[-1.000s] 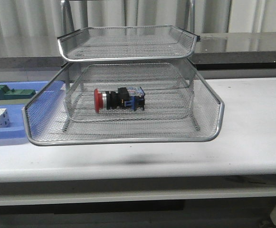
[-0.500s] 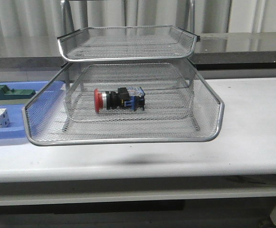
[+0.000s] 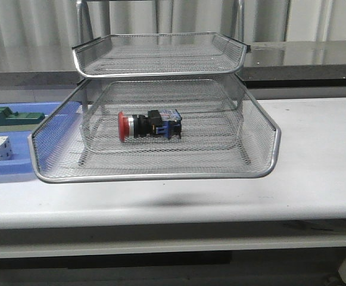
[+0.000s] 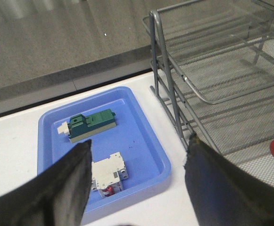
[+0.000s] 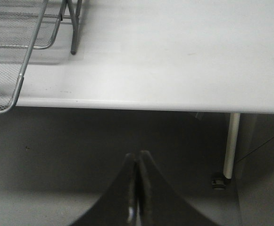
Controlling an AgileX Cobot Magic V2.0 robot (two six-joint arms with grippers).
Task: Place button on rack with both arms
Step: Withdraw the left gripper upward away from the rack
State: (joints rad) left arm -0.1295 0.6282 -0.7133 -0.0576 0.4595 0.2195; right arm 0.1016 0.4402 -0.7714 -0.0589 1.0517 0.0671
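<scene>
Button point(image 3: 148, 125) lying on its side in the pulled-out middle tray of the rack point(image 3: 161, 174), glossy red mushroom cap toward the left, black-and-silver collar next, blue-black block at the rear. Fine silver wire mesh all round it, bounded by a smooth rounded metal rim with flared corners; upper tray directly above, shorter and set further back, carried on thin grey frame posts. Nothing else in the tray with the button, open mesh floor on every side of it. Flat blue plastic tray point(image 4: 141, 127) just beside the rack's left side, holding a green block point(image 4: 90, 124) and a white block point(image 4: 107, 175), well apart from each other. Matte white tabletop point(image 3: 321, 155) bare to the right of the rack, front edge rounded. Left hand point(image 4: 137, 183) spread wide above the blue tray, gripping nothing. Right hand point(image 5: 137, 188) pressed together, empty, hanging off the tabletop's front edge over dark floor.
</scene>
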